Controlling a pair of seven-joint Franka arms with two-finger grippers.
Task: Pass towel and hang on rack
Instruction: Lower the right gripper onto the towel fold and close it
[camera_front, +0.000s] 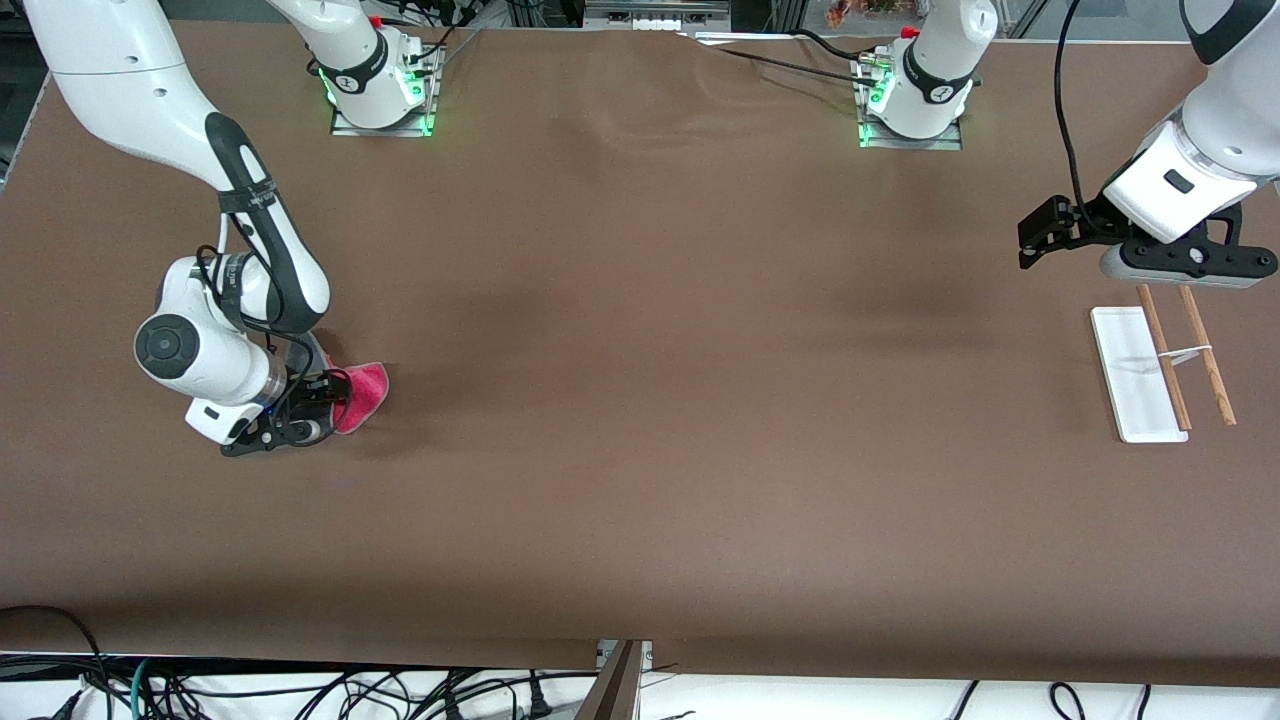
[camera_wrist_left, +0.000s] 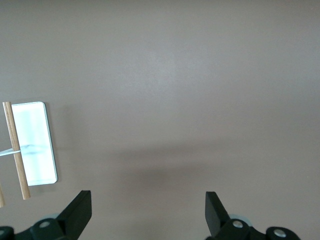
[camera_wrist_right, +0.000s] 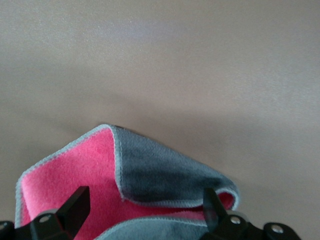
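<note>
The towel (camera_front: 364, 394) lies crumpled on the brown table near the right arm's end, pink in the front view. In the right wrist view the towel (camera_wrist_right: 150, 175) shows a pink face with a dark grey flap folded over it. My right gripper (camera_front: 296, 420) is low over it and open. Its fingers (camera_wrist_right: 75, 202) straddle the folds, and the right gripper (camera_wrist_right: 145, 199) is not closed on the cloth. The rack (camera_front: 1136, 376) stands near the left arm's end, with two brown rods (camera_front: 1164, 356) over a white base. My left gripper (camera_front: 1186, 268) hangs open above the table beside the rack (camera_wrist_left: 35, 145), nothing between its fingers (camera_wrist_left: 80, 207).
Both arm bases stand along the table's edge farthest from the front camera. Cables (camera_front: 300, 690) lie below the table's near edge. The brown tabletop (camera_front: 680, 360) stretches bare between the towel and the rack.
</note>
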